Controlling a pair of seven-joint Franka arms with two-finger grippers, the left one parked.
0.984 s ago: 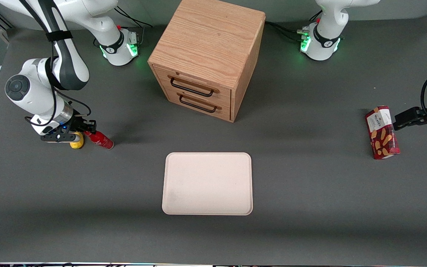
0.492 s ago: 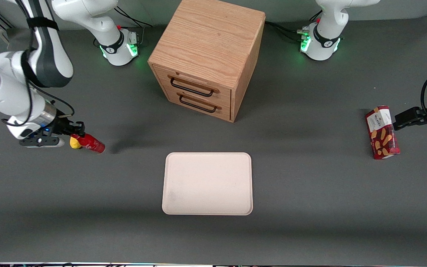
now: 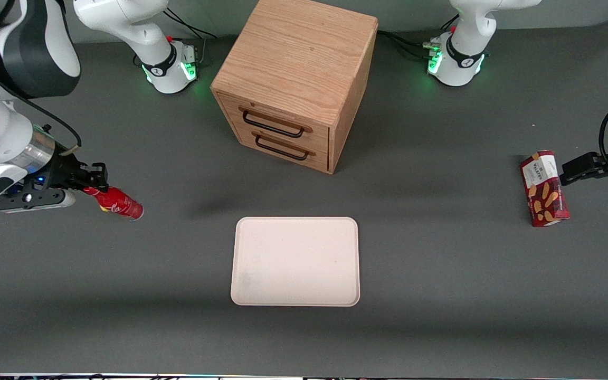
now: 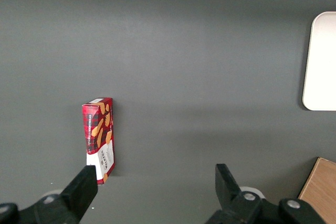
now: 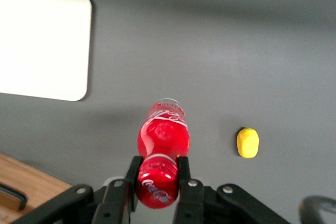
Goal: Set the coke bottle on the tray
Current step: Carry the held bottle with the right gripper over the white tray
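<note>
My gripper (image 5: 157,174) is clamped on the small glossy red coke bottle (image 5: 161,150), lifted clear of the dark grey desk (image 3: 441,264).

I hold it by its neck, tilted, so it can travel to the large pale cream-pink tray (image 3: 295,261), well apart toward the desk's middle. A small yellow lump (image 5: 247,142) lies beneath; the front view nearly hides it.

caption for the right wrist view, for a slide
Gripper shut on the coke bottle, lifted above the table with the tray and a yellow lump below.
</note>
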